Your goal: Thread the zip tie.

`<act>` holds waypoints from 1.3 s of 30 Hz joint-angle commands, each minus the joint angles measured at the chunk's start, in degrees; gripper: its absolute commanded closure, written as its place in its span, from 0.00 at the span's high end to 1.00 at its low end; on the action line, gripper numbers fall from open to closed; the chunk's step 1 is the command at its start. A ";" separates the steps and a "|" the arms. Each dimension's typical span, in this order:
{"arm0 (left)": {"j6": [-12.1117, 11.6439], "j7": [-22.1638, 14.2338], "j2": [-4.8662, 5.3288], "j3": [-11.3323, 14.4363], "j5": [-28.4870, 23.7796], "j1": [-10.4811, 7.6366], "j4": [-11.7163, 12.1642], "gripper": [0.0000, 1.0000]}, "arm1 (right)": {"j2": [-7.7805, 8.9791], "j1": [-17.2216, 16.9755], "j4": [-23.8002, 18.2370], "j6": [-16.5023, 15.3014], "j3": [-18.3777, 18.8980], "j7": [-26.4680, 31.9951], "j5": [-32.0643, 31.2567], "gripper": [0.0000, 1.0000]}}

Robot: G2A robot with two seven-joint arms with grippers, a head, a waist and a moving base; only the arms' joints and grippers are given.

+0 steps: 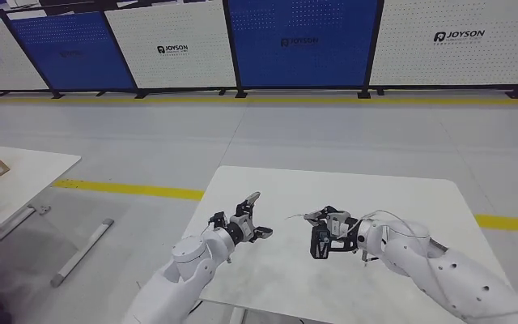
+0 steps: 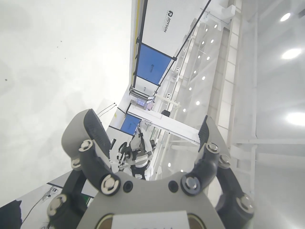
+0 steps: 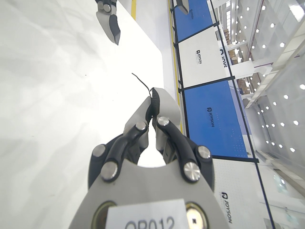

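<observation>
Zip tie [image 3: 141, 82], a thin black strand, is pinched between the closed fingers of the right gripper [image 3: 152, 96]. Its free end curves out past the fingertips, above the white table [image 1: 267, 275]. The left gripper [image 2: 150, 125] hangs across from it with its fingers spread wide, its mouth turned toward the strand's tip. Both grippers are held over the middle of the table, near each other but apart, and the strand's tip stops short of the left gripper.
</observation>
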 commanded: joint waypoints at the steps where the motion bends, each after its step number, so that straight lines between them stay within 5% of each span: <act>1: 0.01 0.66 -0.06 2.54 -1.44 -1.51 0.63 1.00 | -0.10 1.71 -0.31 1.05 -2.12 0.88 0.00 0.00; 7: 0.01 5.11 0.66 7.93 -8.55 -6.88 3.93 1.00 | -0.46 3.27 -0.75 3.31 -3.47 1.09 0.00 0.00; 16: -0.03 4.63 0.54 8.13 -9.10 -6.86 3.94 1.00 | -0.46 3.27 -0.75 3.31 -3.47 1.09 0.00 0.00; 24: -0.04 6.60 0.12 9.44 -15.93 -9.68 4.33 1.00 | -0.46 3.27 -0.75 3.31 -3.47 1.09 0.00 0.00; 37: -0.44 5.53 -0.14 9.87 -15.37 -9.28 3.86 1.00 | -0.46 3.27 -0.75 3.31 -3.47 1.09 0.00 0.00; 38: -0.33 5.57 -0.20 9.86 -15.43 -9.31 3.91 0.81 | -0.46 3.27 -0.75 3.31 -3.47 1.09 0.00 0.00; 39: -0.17 5.82 -0.27 9.75 -16.00 -9.43 4.03 0.44 | -0.46 3.27 -0.75 3.31 -3.47 1.09 0.00 0.00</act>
